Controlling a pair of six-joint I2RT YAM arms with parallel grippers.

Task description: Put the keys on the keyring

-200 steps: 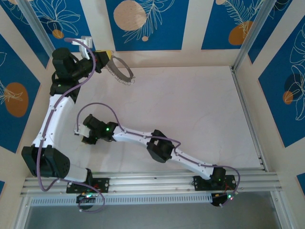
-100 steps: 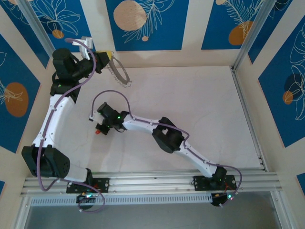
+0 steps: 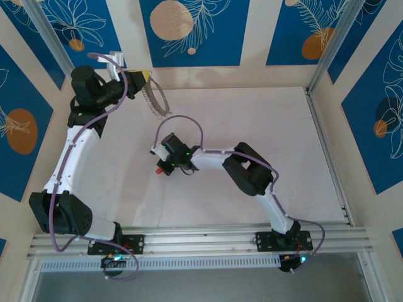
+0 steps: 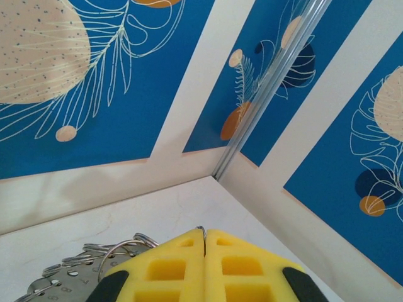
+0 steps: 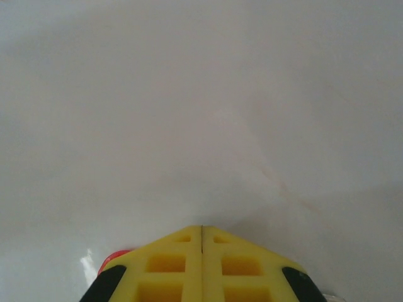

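Left end effector [image 3: 143, 77] first: the yellow pads are pressed flat together, and in the left wrist view [image 4: 204, 236] you can see a thin bit of metal wire pinched right in the seam. That wire belongs to the keyring [image 3: 151, 99], so it's clamped on the ring. From above, the hoop sticks out from the pad tips toward the middle of the counter [image 3: 252, 119], seen almost edge-on, with the little white teeth along one side. It's up in the far left corner, close to the back wall [image 3: 189, 31]. The wrist camera also catches a bunch of smaller metal loops and a perforated strip with numbers on it [image 4: 94, 255], low down just left of the pads.

Right end effector [image 3: 165, 167]: pads are together here too, no gap at all in the right wrist view [image 5: 201, 233]. The key [image 3: 158, 170] is a tiny red blob right at the tip. In the wrist view the red bit [image 5: 112, 258] pokes out from beside the left-hand pad, touching it, so it looks pinched in there. Can't make out the stem. Nothing but plain pale counter [image 5: 201, 94] ahead of the pads.

Key and keyring are well apart, the key sitting nearer the arm bases and a bit to the right of the hoop.
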